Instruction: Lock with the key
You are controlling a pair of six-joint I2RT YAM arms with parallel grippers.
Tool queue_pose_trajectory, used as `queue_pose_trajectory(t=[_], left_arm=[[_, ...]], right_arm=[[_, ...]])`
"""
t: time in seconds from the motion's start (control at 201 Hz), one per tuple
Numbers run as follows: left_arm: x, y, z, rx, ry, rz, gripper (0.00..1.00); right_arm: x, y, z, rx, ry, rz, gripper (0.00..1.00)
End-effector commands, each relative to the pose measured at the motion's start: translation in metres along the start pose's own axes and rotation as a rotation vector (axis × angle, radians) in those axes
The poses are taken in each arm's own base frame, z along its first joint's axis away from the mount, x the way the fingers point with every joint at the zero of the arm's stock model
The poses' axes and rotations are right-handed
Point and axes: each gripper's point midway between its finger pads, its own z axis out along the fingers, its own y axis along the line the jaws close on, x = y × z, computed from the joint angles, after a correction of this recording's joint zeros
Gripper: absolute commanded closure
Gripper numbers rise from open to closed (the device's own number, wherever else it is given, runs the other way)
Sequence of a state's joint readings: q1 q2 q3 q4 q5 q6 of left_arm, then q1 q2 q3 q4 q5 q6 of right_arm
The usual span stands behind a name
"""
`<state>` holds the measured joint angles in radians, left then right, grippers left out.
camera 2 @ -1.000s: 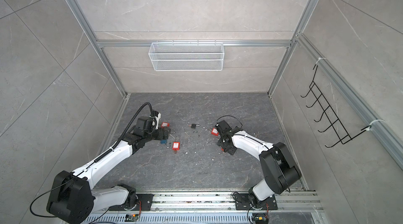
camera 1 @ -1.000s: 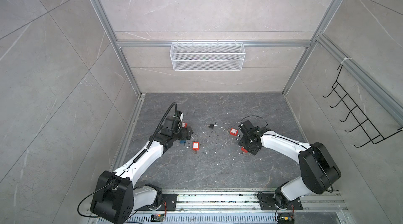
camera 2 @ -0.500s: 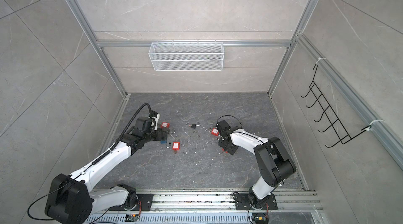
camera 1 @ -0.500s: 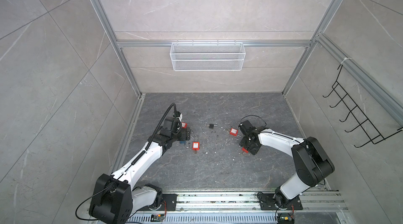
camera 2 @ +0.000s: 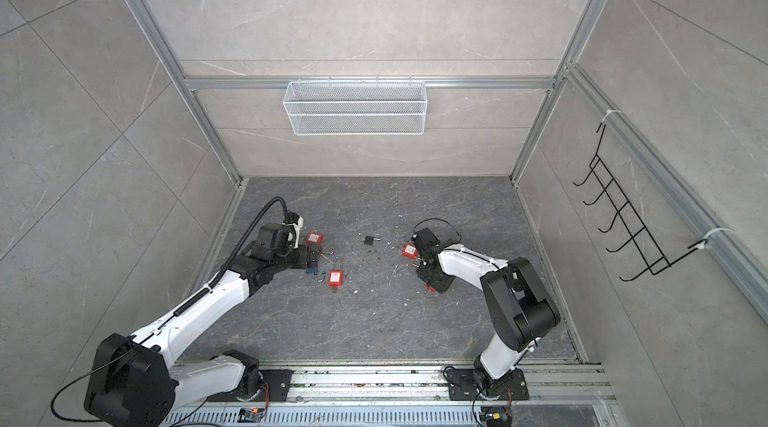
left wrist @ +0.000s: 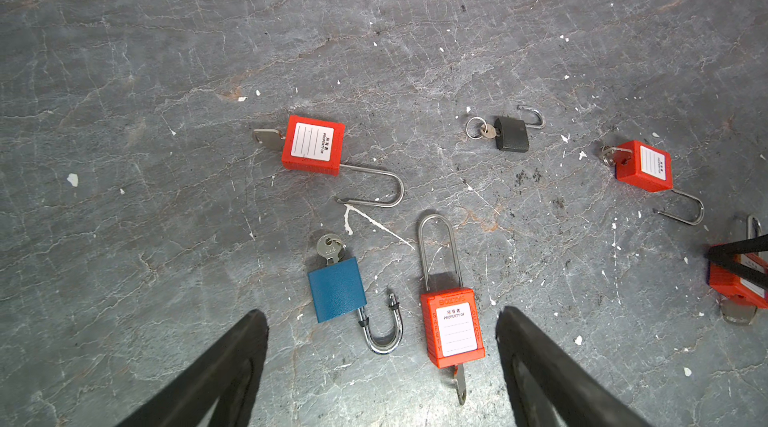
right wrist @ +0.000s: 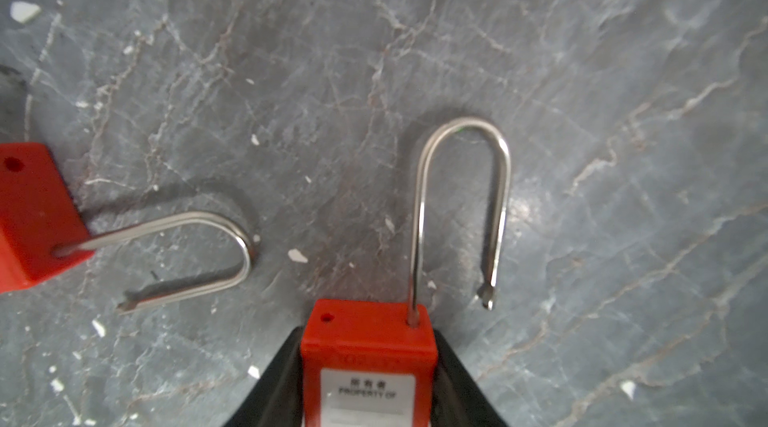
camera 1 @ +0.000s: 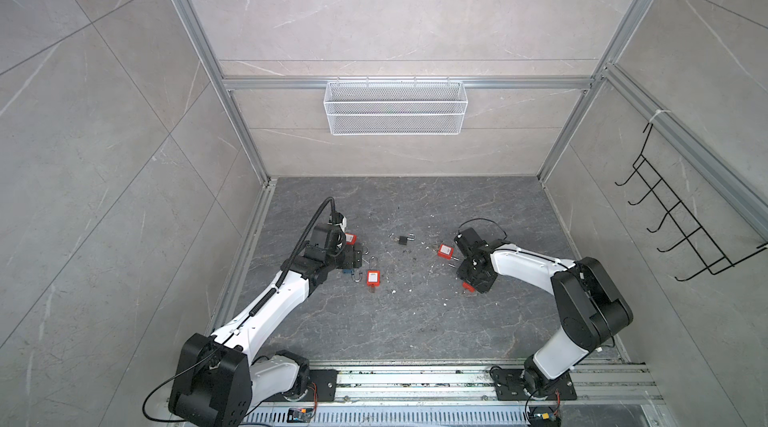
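The left arm (camera 1: 266, 304) stretches low from the near edge of the floor (camera 1: 415, 329) along its left edge. The left claw (left wrist: 381, 312) is spread wide above a blue padlock (left wrist: 336, 290). A wire basket (camera 1: 395, 113) hangs on the back wall. Nearer the right edge, the folded right arm (camera 1: 523, 267) has its right claw (right wrist: 369, 331) clamped on the red padlock (right wrist: 368, 346), whose shackle (right wrist: 465, 121) is swung open. Its key (left wrist: 737, 315) is partly hidden.
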<state>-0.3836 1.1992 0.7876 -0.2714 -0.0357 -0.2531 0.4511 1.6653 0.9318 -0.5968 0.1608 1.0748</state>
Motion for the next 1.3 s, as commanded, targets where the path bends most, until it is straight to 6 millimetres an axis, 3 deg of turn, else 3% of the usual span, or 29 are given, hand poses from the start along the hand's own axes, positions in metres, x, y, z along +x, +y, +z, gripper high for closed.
queue_pose_trajectory(t=[0.0, 0.199, 0.353, 0.508, 0.637, 0.871, 1.11, 1.299], left_arm=[[-0.018, -0.004, -0.013, 0.006, -0.046, 0.009, 0.12], [-0.028, -0.010, -0.017, 0.030, -0.061, 0.009, 0.11], [-0.037, -0.020, -0.022, 0.074, -0.069, 0.039, 0.11], [-0.050, -0.041, -0.028, 0.176, -0.106, 0.130, 0.12], [-0.050, -0.063, -0.032, 0.301, -0.111, 0.259, 0.15], [-0.052, -0.097, -0.046, 0.499, -0.196, 0.441, 0.24], [-0.032, -0.126, -0.063, 0.631, -0.355, 0.845, 0.29], [-0.016, -0.144, -0.070, 0.670, -0.560, 1.170, 0.35]], right_arm=[[-0.008, 0.003, -0.009, 0.001, -0.023, -0.054, 0.55], [-0.010, 0.011, -0.024, -0.036, -0.032, -0.145, 0.59], [-0.011, 0.015, -0.046, -0.007, -0.065, -0.327, 0.61], [0.000, 0.027, -0.071, -0.102, -0.056, -0.578, 0.62], [0.024, 0.044, -0.097, -0.281, -0.008, -0.857, 0.65], [0.044, 0.048, -0.134, -0.415, -0.002, -1.290, 0.64], [0.067, 0.056, -0.170, -0.622, -0.026, -1.652, 0.64], [0.095, 0.044, -0.196, -0.802, 0.053, -1.894, 0.62]])
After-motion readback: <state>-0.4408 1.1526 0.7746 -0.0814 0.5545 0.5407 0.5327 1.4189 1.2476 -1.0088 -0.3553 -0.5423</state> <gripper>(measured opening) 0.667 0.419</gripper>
